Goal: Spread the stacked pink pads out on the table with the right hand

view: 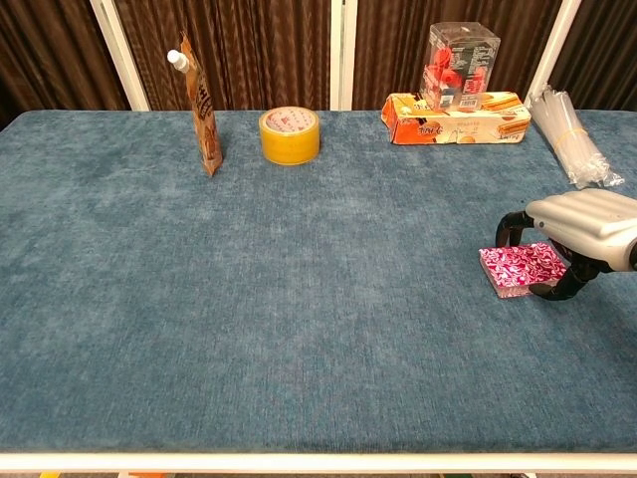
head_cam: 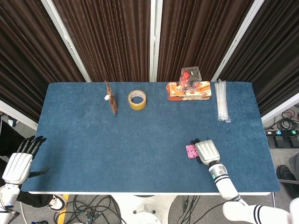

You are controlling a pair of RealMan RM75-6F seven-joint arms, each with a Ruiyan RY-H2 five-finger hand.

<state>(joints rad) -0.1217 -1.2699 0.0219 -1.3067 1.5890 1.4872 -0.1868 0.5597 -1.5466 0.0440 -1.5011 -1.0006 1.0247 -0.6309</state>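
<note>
Presumably the pads [view: 523,269] are light, thin and soft, each wrapped in slick film, so layers should slide over one another readily and the whole stack may skid on the table [view: 299,299] cloth if pushed low. Best contact is judged to be on the top layer only, pressing down lightly and dragging sideways, or pinching one pad at its short edges. The stack is a small, flat, squarish block with a pink-and-white pattern; the number of layers cannot be told. It lies right of the table's centre, well apart from the items along the rear edge. The right hand [view: 577,231] arches over the stack, dark fingers [view: 509,231] curled around its sides; whether they grip cannot be told. The left hand [head_cam: 19,163] hangs off the left edge, fingers extended, holding nothing.
</note>
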